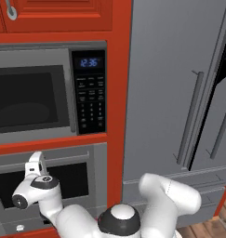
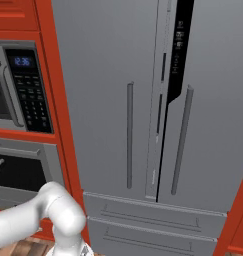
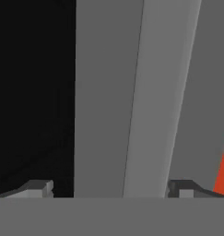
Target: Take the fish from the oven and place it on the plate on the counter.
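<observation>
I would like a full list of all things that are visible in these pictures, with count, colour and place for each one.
oven: one, grey steel with dark window, low at the left, under the microwave; door looks shut.
oven handle: one, grey bar, close before the hand, between its fingertips.
microwave: one, grey with black keypad and blue clock, above the oven.
cabinet frame: red-orange wood, around the oven and microwave, with doors above.
fridge: one, grey steel, two doors with long bar handles, drawers below, right of the cabinet.
floor: brown wood, bottom right corner.
arm: one, white with dark joints, rising at the bottom.
hand: one, open, facing the oven front.
</observation>
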Tool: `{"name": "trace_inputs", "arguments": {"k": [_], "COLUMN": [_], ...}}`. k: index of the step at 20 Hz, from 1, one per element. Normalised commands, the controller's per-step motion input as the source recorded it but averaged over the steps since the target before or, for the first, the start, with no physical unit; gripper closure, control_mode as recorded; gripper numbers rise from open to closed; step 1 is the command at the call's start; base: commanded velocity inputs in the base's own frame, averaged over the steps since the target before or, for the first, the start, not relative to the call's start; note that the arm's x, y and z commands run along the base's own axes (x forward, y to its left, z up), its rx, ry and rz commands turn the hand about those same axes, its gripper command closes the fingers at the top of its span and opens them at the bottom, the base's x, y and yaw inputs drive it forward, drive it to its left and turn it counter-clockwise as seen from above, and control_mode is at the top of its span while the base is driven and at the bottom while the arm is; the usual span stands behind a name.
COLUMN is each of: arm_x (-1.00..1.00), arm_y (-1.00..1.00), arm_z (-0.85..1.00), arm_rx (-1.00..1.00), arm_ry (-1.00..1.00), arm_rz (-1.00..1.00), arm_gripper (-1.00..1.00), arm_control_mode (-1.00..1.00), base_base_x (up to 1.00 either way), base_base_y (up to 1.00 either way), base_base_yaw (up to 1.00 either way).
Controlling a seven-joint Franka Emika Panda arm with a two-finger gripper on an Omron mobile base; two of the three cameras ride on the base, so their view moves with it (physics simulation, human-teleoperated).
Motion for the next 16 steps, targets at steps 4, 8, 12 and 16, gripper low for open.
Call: {"name": "trace_inputs", "arguments": {"k": [4,8,12,16], "arm_x": [0.25,0.29,0.27,0.33], "arm_y": [0.27,0.2,0.06,0.02], "arm_z": [-0.23,-0.18,-0.06,-0.08], "arm_rx": [0.0,0.0,0.0,0.0], "arm_ry": [0.0,0.0,0.0,-0.06], "arm_rz": [0.0,0.0,0.0,0.0], "arm_gripper": [-1.0,-1.0,-1.0,-1.0], "arm_control_mode": [-1.0,-1.0,-1.0,-1.0], "base_base_x": [0.0,0.0,0.0,0.0], "base_base_y": [0.0,0.0,0.0,0.0], "base_base_yaw": [0.0,0.0,0.0,0.0]}}
